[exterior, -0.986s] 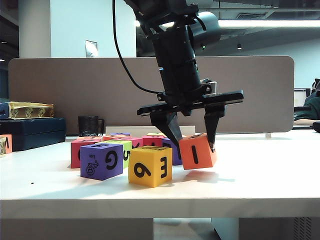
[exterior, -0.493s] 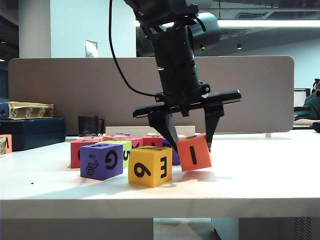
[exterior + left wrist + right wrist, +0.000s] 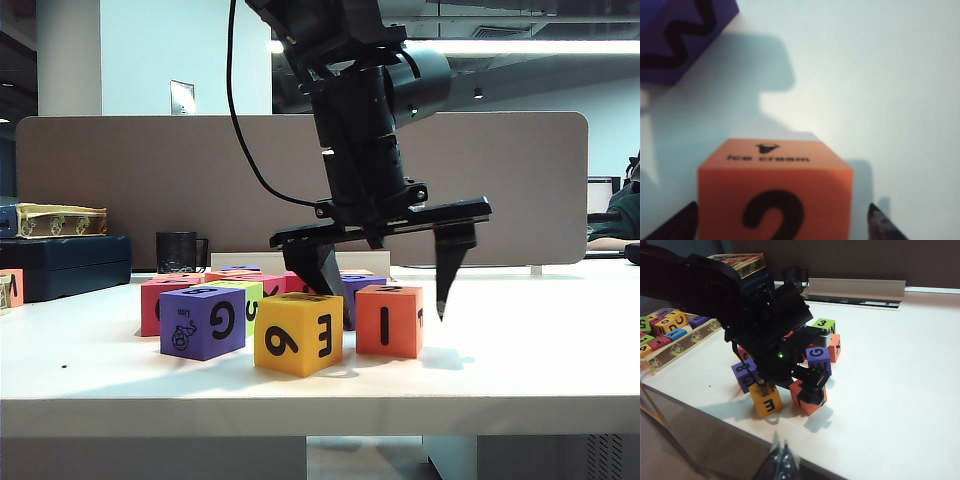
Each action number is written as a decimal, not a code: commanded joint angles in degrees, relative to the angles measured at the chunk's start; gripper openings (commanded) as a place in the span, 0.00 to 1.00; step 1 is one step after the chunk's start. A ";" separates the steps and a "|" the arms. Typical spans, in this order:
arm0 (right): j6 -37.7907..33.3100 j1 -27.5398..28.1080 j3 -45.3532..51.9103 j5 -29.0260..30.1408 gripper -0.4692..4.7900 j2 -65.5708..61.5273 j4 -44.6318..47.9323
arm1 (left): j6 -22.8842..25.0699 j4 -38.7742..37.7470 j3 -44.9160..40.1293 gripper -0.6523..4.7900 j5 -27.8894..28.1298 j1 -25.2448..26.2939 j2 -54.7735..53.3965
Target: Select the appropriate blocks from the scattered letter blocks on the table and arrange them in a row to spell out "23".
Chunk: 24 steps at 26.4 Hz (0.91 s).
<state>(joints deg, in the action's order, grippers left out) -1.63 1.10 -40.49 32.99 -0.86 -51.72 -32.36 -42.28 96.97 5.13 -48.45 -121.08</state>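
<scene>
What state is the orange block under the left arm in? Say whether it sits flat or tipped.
Flat. The orange block rests squarely on the table, its "I" upright, and the left tool stands open around it, fingers clear of its sides.

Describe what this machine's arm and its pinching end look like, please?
The left arm is matte black and chunky, with a black cable looping behind it and a tiny green light on its casing. The left end effector is a flat black crossbar carrying two tapered, pointed black fingers. Of the right end effector, only dark, blurred fingertips show in its own wrist view.
</scene>
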 commanded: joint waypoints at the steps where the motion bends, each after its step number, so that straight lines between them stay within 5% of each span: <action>1: 0.17 0.00 -0.17 -0.04 0.09 0.68 0.74 | 3.76 -1.29 1.01 0.88 0.02 -0.07 0.22; 7: 0.17 0.00 -0.17 -0.04 0.09 0.68 0.72 | 14.53 -7.98 8.31 0.88 4.11 0.72 0.74; 12: 0.17 0.00 -0.17 -0.04 0.09 0.68 0.46 | 23.50 -23.54 14.21 0.88 5.86 1.25 0.94; 15: 0.20 0.02 -0.17 -0.07 0.09 0.68 0.50 | 24.04 -31.06 13.86 0.88 5.16 2.01 0.96; 24: 0.20 0.02 -0.17 -0.09 0.09 0.68 0.52 | 24.15 -32.11 13.75 0.88 -1.27 2.29 0.79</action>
<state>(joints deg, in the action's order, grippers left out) -1.63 1.13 -40.49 32.97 -0.78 -51.88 -8.56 -73.78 110.72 4.19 -46.13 -120.38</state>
